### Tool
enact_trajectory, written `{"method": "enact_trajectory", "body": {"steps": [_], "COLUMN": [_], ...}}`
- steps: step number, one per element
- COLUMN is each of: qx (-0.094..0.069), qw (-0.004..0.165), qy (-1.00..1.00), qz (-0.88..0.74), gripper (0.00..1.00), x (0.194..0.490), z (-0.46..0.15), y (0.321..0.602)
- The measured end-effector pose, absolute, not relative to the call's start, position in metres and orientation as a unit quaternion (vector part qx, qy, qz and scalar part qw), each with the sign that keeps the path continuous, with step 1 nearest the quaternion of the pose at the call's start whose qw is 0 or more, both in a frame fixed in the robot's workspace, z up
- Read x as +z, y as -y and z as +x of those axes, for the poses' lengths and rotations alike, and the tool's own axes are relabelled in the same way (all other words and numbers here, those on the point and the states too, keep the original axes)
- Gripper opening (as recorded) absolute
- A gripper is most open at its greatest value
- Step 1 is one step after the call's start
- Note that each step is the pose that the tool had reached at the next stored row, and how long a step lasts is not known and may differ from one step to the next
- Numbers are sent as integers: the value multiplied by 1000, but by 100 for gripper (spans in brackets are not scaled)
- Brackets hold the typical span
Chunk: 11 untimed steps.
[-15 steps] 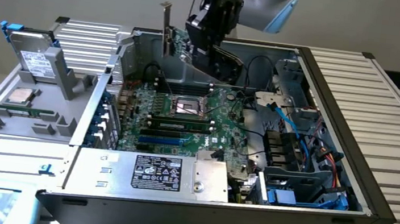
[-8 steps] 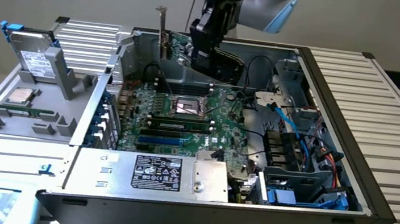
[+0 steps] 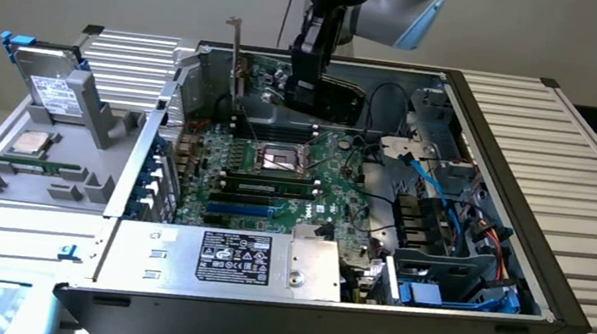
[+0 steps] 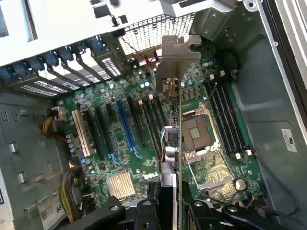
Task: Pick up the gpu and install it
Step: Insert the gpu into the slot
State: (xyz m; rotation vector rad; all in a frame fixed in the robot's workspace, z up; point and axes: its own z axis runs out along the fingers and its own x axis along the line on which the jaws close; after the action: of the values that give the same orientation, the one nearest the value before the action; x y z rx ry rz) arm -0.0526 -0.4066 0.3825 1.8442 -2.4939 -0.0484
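Gpu (image 4: 171,143), one card, hangs clamped edge-on between the gripper's (image 4: 170,207) two fingers (image 4: 145,213) above one motherboard (image 4: 103,163).

The arm (image 3: 403,9) shows a rounded silver-grey joint housing with a pale blue cap. Below it sits a black wrist section with a thin dark cable (image 3: 290,17) beside it, then the matte black end effector (image 4: 170,212), blocky, its finger mounts studded with round dark screws (image 4: 113,209)

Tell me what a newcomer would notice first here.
The open computer case stands out, its green motherboard laid bare. Above the board, the gripper holds the gpu upright between its fingers. On the exterior view's left, a silver hard drive stands in a grey tray.
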Motion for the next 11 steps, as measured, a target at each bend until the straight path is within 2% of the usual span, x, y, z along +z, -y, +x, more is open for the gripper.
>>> {"method": "enact_trajectory", "body": {"steps": [6, 11], "qx": [-13, 3], "qw": [22, 35], "qy": [771, 753], "qz": [637, 657], "gripper": [28, 28], "x": [380, 380], "z": [-53, -53], "y": [407, 407]}}
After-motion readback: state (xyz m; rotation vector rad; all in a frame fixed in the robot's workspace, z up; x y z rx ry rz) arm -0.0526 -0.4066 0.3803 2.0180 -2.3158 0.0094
